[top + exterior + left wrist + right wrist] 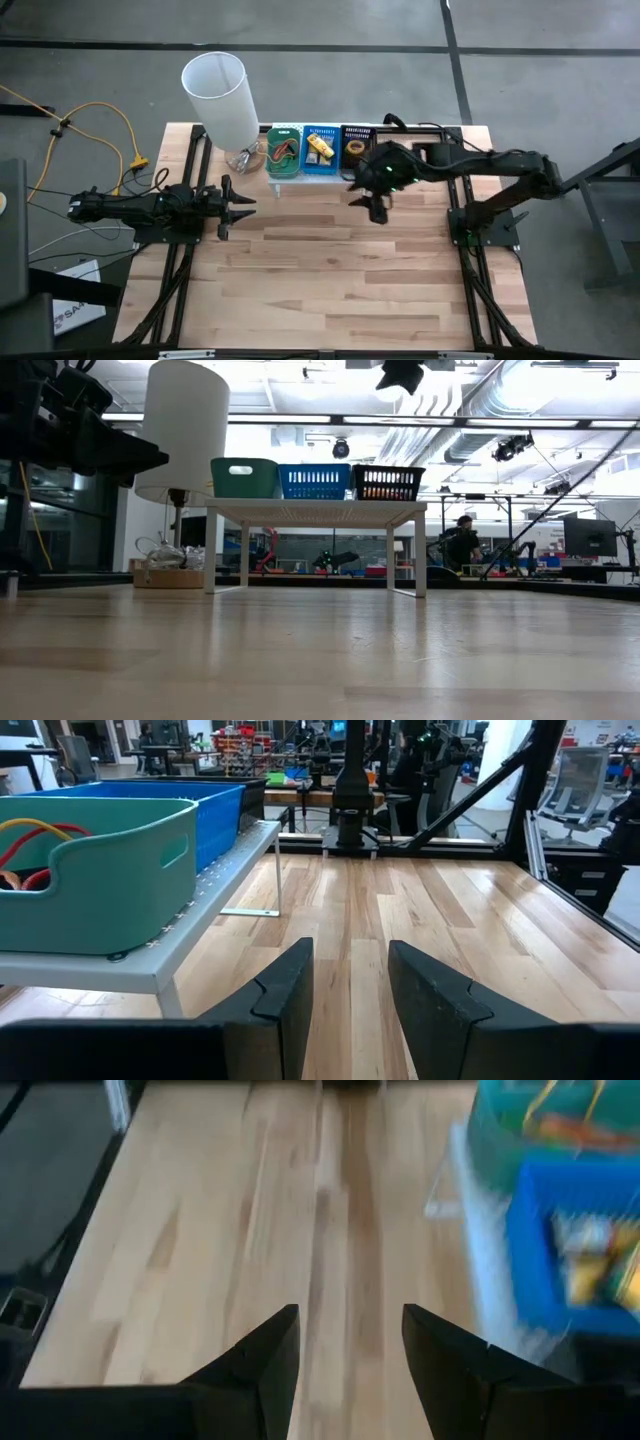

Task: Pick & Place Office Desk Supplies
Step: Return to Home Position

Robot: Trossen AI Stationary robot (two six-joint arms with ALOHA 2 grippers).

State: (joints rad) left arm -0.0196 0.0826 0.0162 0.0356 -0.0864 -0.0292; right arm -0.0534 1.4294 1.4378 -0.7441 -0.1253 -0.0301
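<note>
Three small bins sit side by side on the white perforated shelf (pixel 320 512) at the far edge of the wooden bench (pixel 330 280), beside a white cylindrical lamp (pixel 222 90): a green bin (pixel 284 150) of coloured wires, a blue bin (pixel 320 148) with a yellow-and-white box, and a black bin (pixel 355 148) with a coiled band. The sorting looks complete, which likely explains both empty hands. The left hand (pixel 238 208) hangs spread near the bench's left side; the right hand (pixel 368 203), also spread, hovers just before the shelf
</note>
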